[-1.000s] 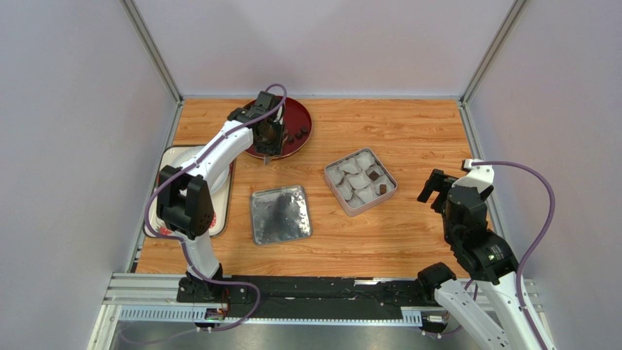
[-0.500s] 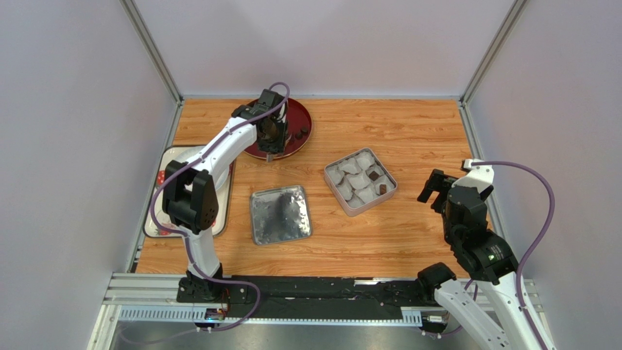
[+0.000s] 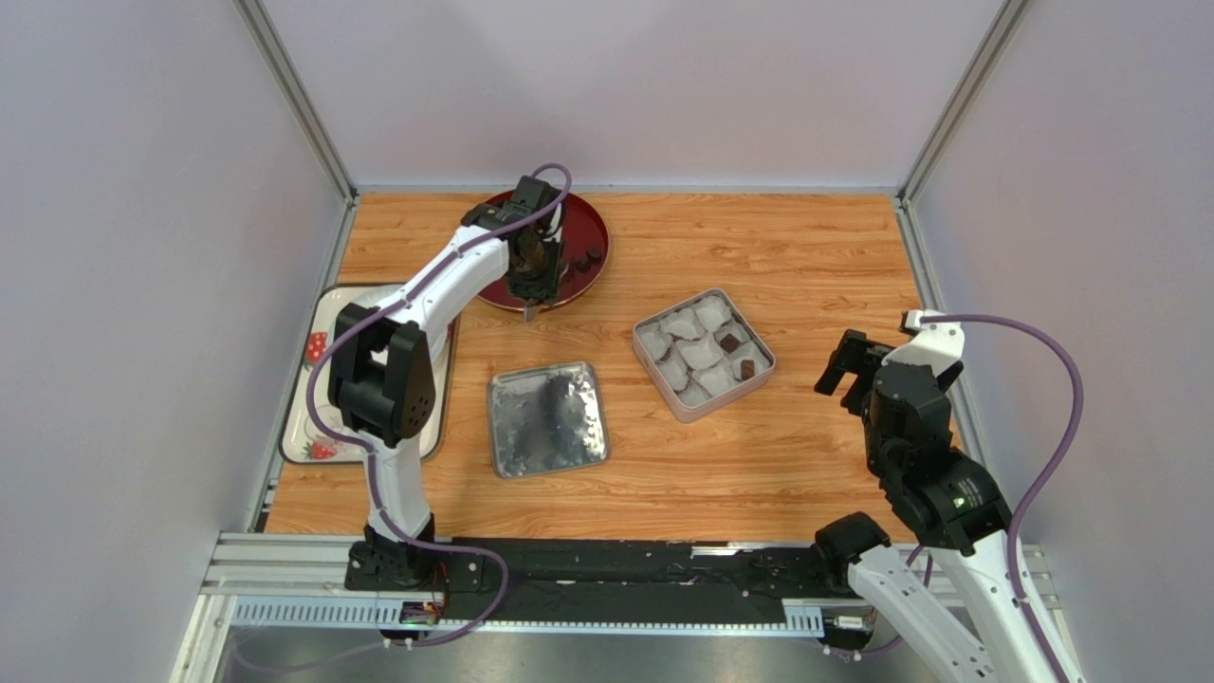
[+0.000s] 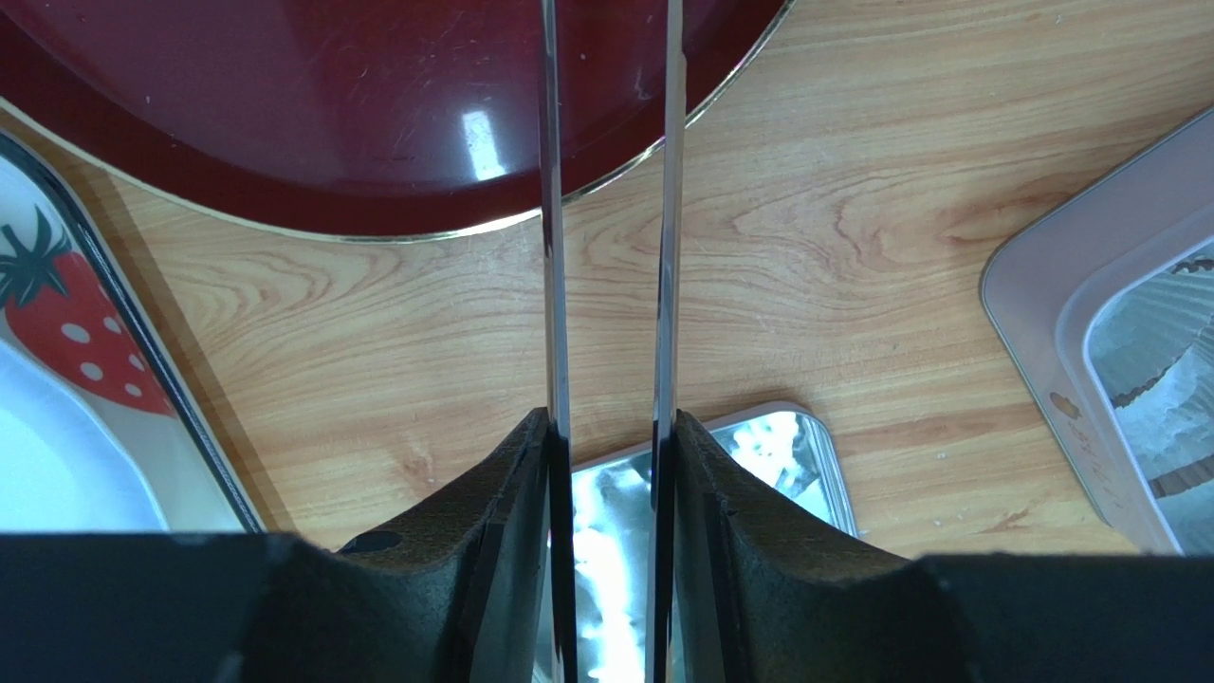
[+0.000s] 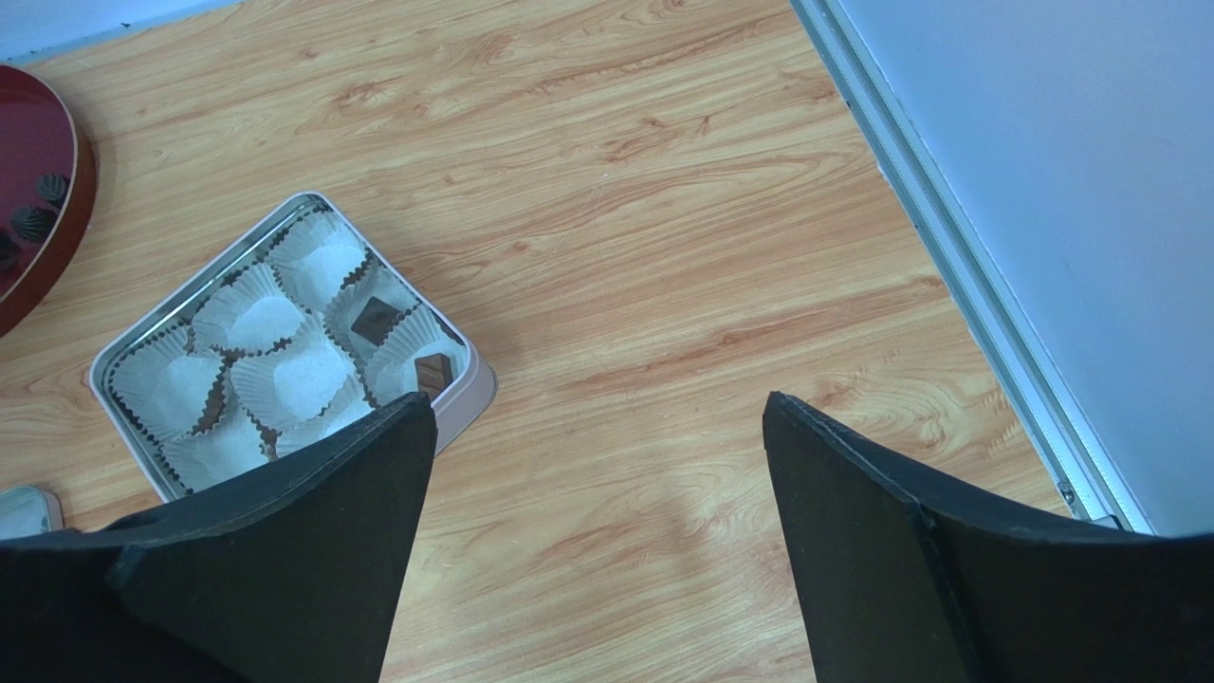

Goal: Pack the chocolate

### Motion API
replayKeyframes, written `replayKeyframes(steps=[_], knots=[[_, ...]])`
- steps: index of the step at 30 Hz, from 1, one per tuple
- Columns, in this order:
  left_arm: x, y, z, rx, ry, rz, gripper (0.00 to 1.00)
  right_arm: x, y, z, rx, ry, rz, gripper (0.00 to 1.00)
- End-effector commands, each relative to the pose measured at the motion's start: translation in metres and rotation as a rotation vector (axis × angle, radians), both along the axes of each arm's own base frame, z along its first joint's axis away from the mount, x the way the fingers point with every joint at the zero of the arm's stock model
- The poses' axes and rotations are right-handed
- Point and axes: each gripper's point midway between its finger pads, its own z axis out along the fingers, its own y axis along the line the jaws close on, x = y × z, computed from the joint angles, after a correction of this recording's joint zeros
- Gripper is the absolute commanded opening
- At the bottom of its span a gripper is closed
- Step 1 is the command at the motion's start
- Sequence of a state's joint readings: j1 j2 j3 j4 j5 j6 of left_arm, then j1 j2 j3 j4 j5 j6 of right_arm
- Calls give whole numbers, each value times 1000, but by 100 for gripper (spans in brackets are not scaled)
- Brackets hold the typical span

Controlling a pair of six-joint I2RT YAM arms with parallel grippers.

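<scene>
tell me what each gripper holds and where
The left gripper pinches metal tweezers across their two arms, tips out of view. The right gripper is open and holds nothing.

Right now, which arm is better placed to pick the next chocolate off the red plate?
Left. The left gripper hangs at the red plate, beside the loose chocolate pieces. The right gripper is open, far to the right, past the tin.

The left arm (image 3: 435, 285) and the right arm (image 3: 941, 491) are built of white tubular links joined by black joint housings. A purple cable (image 3: 998, 319) is run along each. The left gripper (image 4: 606, 86) has black fingers, which hold metal tweezers with two thin, mirror-bright arms; the right gripper (image 5: 599, 413) is fitted with broad, matte black, wedge-shaped fingers (image 5: 314, 527). The bases are bolted to a black plate (image 3: 613, 565) on silver aluminium rails (image 3: 271, 562).
</scene>
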State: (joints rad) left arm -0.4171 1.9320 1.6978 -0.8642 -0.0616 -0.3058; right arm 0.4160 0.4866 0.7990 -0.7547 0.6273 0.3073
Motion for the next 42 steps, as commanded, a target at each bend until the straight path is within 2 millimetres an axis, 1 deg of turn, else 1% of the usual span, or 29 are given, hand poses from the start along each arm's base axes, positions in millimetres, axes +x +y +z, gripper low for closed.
replayKeyframes(steps=[1, 7, 15, 20, 22, 25, 28, 31, 32, 34, 35, 37, 38, 40, 41, 42], knots=[[5, 0, 17, -17, -29, 19, 39, 4, 1, 9, 7, -45, 1, 89], [-11, 5, 26, -28, -25, 23, 34, 5, 2, 10, 10, -47, 5, 89], [-35, 13, 42, -45, -38, 9, 33, 4, 3, 11, 18, -54, 10, 89], [-45, 13, 50, -63, -50, -4, 32, 4, 2, 11, 19, -57, 9, 88], [-49, 14, 56, -70, -65, -10, 32, 4, 3, 11, 19, -57, 10, 88], [-55, 11, 65, -84, -83, -40, 32, 4, 3, 11, 23, -57, 12, 89], [-63, 0, 78, -90, -118, -96, 32, 4, 3, 11, 21, -57, 11, 89], [-74, -17, 90, -123, -138, -157, 32, 4, 3, 12, 21, -59, 13, 88], [-81, -26, 95, -137, -145, -186, 32, 4, 3, 12, 21, -59, 11, 89], [-89, -35, 99, -147, -149, -219, 32, 4, 2, 12, 20, -59, 8, 89], [-96, -45, 103, -163, -154, -251, 32, 3, 2, 12, 22, -61, 8, 89], [-104, -55, 107, -180, -153, -288, 32, 3, 1, 12, 20, -63, 4, 89], [-113, -65, 112, -201, -154, -327, 32, 3, 1, 12, 21, -62, 5, 88], [-121, -75, 115, -214, -152, -363, 32, 3, 2, 12, 23, -62, 8, 88], [-130, -84, 118, -218, -155, -402, 32, 3, 2, 12, 20, -59, 7, 88], [-134, -88, 119, -219, -156, -419, 32, 4, 3, 12, 21, -59, 11, 88]])
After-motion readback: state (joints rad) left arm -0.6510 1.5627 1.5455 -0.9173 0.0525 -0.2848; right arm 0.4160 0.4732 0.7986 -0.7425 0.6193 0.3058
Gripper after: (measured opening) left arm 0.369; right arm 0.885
